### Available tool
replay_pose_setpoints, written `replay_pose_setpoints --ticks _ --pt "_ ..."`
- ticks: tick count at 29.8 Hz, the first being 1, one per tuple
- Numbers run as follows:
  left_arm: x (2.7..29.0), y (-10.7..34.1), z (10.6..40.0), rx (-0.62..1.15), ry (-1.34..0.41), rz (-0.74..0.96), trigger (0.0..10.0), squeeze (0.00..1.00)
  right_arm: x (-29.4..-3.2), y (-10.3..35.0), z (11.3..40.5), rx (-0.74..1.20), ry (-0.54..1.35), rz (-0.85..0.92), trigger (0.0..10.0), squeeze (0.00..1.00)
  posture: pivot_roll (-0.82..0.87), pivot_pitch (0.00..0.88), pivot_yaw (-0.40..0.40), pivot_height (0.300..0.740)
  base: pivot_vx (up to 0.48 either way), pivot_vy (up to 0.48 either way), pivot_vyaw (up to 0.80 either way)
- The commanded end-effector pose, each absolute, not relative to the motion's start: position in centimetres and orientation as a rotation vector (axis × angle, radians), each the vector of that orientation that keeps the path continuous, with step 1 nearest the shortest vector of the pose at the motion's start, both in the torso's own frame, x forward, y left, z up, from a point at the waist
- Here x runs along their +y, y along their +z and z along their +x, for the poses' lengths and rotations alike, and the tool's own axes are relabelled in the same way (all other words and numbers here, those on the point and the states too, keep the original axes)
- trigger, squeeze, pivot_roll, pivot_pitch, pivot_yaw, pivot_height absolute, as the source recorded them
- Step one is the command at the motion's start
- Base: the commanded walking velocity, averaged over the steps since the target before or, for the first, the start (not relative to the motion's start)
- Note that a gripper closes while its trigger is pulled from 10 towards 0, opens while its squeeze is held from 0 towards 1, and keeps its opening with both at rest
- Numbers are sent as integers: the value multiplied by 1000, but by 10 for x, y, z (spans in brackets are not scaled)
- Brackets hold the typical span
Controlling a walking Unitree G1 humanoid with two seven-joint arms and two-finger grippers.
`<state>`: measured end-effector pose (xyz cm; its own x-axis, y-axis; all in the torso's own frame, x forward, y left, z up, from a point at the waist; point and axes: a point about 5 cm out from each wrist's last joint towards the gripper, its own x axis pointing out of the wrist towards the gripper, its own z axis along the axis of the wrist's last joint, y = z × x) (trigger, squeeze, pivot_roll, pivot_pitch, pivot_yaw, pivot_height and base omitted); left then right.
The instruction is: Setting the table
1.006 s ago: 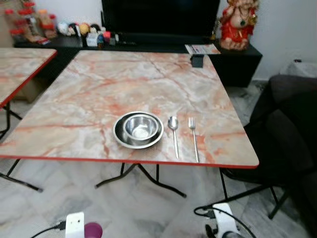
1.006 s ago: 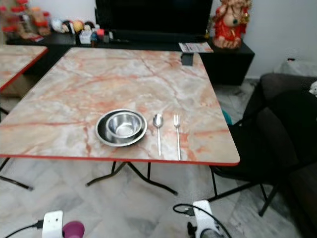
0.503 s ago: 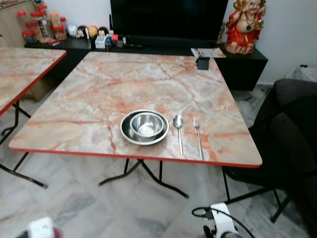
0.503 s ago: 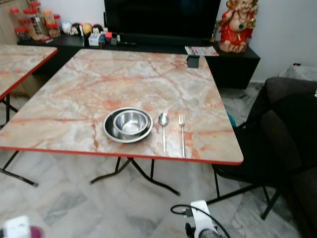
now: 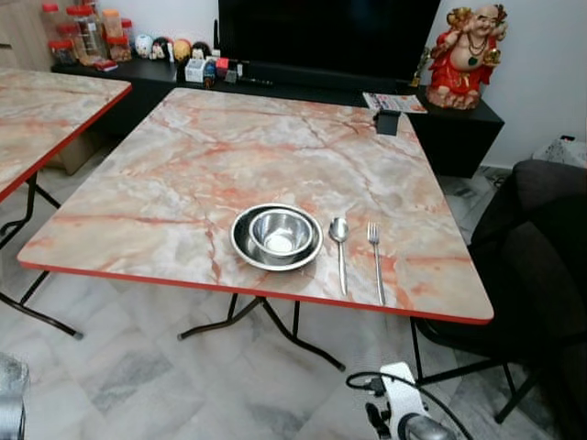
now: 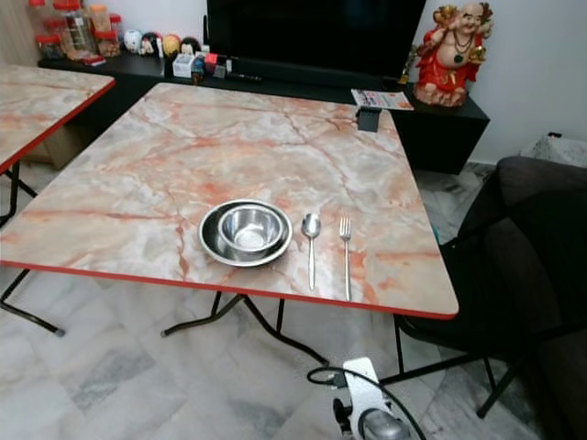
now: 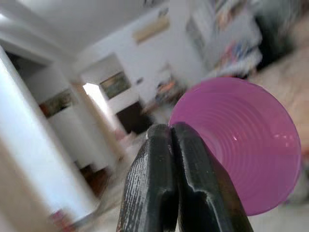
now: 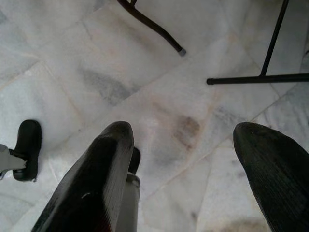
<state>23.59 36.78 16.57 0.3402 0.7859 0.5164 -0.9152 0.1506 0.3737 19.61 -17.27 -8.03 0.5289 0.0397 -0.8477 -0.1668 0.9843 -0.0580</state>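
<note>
Counter (image 5: pixel 183 174): marble-patterned top with a red edge, on black folding legs; a 2nd one like it stands at the robot's left.
Plate (image 5: pixel 246 255): steel, near the front edge of the counter.
Bowl (image 5: pixel 281 233): steel, sitting inside the plate.
Spoon (image 5: pixel 340 247): just to the right of the plate, handle toward the front edge.
Fork (image 5: pixel 375 258): just right of the spoon, parallel to it, apart from it.
Purple cup (image 7: pixel 251 145): in the left wrist view, its rim pinched by the left pincer (image 7: pixel 171 133), open mouth facing the camera.
Left pincer: fingers pressed together on the cup's rim.
Right pincer (image 8: pixel 186 159): hanging low over the marble floor (image 8: pixel 159 72), fingers spread wide, holding nothing.
Black holder (image 5: pixel 388 122): at the far right corner of the counter.
Statue (image 5: pixel 466 55): red and gold figure on the black cabinet beyond the counter.
Writing: no label or brand can be read anywhere.
</note>
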Motion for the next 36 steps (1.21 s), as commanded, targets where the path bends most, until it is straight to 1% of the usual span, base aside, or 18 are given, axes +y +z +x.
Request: replay_pose_setpoints --ticks 1,2,3,5,6,7,8,10,13,14,16,20,24,26,28,36 --pt "351 192 255 -360 1106 639 10000 0 -176 -79 198 1006 113 -138 10000 0 58 0 -82 732 0 0 0" --pt "342 200 268 -382 1021 563 10000 0 -175 -79 197 1007 113 -138 10000 0 57 0 -80 732 0 0 0" --pt "342 200 268 -382 1021 563 10000 0 -175 -79 197 1007 113 -138 10000 0 57 0 -80 732 0 0 0" --pt "325 211 295 -355 855 364 10000 0 -175 -80 197 1009 112 -135 10000 0 50 0 -72 732 0 0 0" --pt "318 214 305 -339 790 291 10000 0 -174 -80 197 1009 110 -133 10000 0 48 0 -71 732 0 0 0" --pt "310 213 316 -284 711 229 10000 0 -173 -79 198 1007 110 -130 10000 0 41 0 -65 732 0 0 0" --pt "304 212 323 -249 660 197 10000 0 -173 -79 199 1005 109 -129 10000 0 41 0 -65 732 0 0 0" --pt "281 210 341 -179 498 158 10000 0 -172 -78 200 998 100 -116 10000 0 28 0 -50 732 0 0 0" --pt "256 206 355 -131 339 73 10000 0 -171 -78 202 993 91 -105 10000 0 22 0 -44 732 0 0 0" --pt "249 200 362 -59 294 14 10000 0 -171 -78 201 994 90 -105 10000 0 21 0 -43 732 0 0 0" --pt "246 198 364 -34 279 3 10000 0 -171 -78 201 995 90 -105 10000 0 20 0 -42 732 0 0 0" --pt "231 192 372 72 170 -42 10000 0 -174 -79 198 1001 83 -105 10000 0 13 0 -43 732 0 0 0" --pt "228 188 377 181 133 -69 10000 0 -178 -79 197 1005 71 -107 10000 0 10 0 -43 732 0 0 0" --pt "229 188 378 199 130 -101 10000 0 -179 -79 197 1005 69 -107 10000 0 11 0 -45 732 0 0 0" --pt "226 189 379 226 89 -165 10000 0 -179 -79 197 1005 67 -107 10000 0 15 0 -48 732 0 0 0" --pt "219 190 385 265 46 -184 10000 0 -178 -79 199 1002 72 -106 10000 0 15 0 -49 732 0 0 0"
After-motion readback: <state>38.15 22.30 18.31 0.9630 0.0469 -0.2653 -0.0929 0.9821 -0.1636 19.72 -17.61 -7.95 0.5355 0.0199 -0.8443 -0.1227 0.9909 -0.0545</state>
